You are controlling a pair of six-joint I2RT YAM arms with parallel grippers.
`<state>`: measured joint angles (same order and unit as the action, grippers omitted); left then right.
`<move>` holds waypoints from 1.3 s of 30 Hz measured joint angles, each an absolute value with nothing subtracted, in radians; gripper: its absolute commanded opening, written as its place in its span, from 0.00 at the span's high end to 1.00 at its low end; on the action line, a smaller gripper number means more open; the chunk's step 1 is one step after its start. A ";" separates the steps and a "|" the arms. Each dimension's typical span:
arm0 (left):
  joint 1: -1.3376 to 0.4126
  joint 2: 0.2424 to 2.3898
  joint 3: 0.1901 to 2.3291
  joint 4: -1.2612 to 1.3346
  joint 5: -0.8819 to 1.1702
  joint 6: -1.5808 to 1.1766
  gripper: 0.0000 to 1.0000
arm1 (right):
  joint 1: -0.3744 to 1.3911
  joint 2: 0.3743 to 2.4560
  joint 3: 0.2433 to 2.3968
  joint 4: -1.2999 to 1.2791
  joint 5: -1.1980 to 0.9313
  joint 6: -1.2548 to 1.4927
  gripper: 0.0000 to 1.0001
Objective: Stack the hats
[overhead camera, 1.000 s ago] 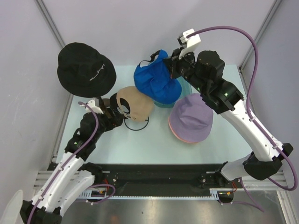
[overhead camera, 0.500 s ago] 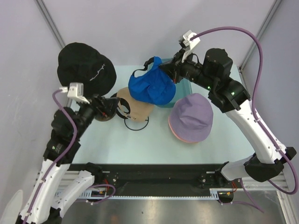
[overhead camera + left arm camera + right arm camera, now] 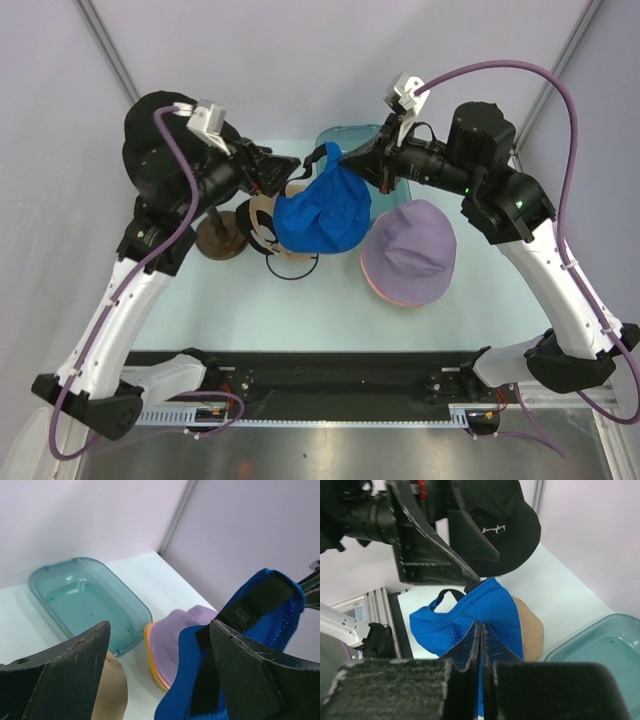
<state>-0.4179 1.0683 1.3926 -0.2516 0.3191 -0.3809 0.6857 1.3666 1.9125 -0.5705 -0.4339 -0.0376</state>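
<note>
— Within the tightly pressed right gripper (image 3: 480, 626), what is pinched?
— The blue cap (image 3: 320, 212), hung below it over the tan cap (image 3: 531, 626); the left gripper (image 3: 288, 172) is spread wide just beside it.

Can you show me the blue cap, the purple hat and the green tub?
blue cap (image 3: 322, 212): top view, middle of crown
purple hat (image 3: 410, 250): top view, top of crown
green tub (image 3: 82, 600): left wrist view, bare floor

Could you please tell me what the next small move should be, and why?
Probably close the left end effector, open at the strap end of the blue cap, since the shut right end effector alone holds it above the tan cap.
</note>
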 measured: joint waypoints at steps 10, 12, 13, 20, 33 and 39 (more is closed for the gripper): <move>-0.469 1.100 1.395 -0.247 0.358 -0.373 0.12 | 0.686 1.367 1.913 -0.604 -0.454 -0.037 1.00; -0.469 1.057 1.380 -0.247 0.330 -0.373 0.12 | 0.686 1.367 1.913 -0.607 -0.454 -0.036 1.00; -0.469 1.032 1.375 -0.247 0.316 -0.373 0.12 | 0.686 1.367 1.913 -0.609 -0.454 -0.036 1.00; -0.476 0.956 1.385 -0.239 0.318 -0.373 0.13 | 0.690 1.367 1.913 -0.610 -0.454 -0.027 1.00; -0.559 1.149 1.421 -0.254 0.290 -0.330 0.14 | 0.719 1.357 1.913 -0.618 -0.441 -0.019 1.00; -0.579 1.146 1.431 -0.256 0.238 -0.311 0.12 | 0.727 1.353 1.913 -0.617 -0.430 -0.018 1.00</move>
<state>-0.5789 1.1461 1.4311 -0.2562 0.2379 -0.3115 0.7273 1.3529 1.9125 -0.6170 -0.4301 -0.0181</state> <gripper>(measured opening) 0.868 0.009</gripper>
